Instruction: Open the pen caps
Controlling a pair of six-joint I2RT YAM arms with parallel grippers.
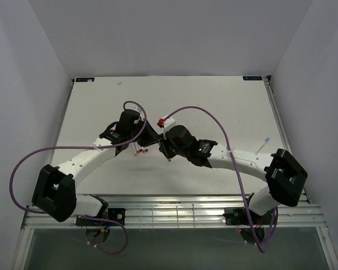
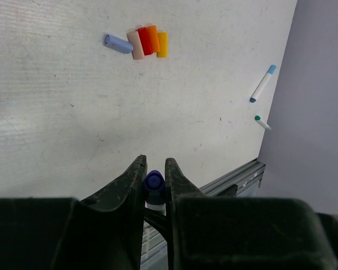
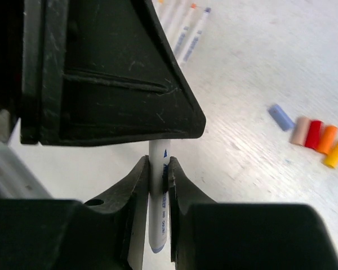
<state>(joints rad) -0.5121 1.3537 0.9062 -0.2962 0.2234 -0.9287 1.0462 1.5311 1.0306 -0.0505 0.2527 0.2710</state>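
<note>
My left tool (image 2: 154, 170) pinches the blue cap (image 2: 154, 183), my right tool (image 3: 158, 167) squeezes its white pen (image 3: 158, 225), ready to pull apart.

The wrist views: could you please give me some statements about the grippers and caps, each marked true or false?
1. The left gripper is shut on a dark blue cap. True.
2. The right gripper is open and empty. False: it clamps a white pen barrel.
3. Five loose caps lie in a row on the table. True.
4. One of them is green. False: they are pale blue, beige, red, orange and yellow.
</note>
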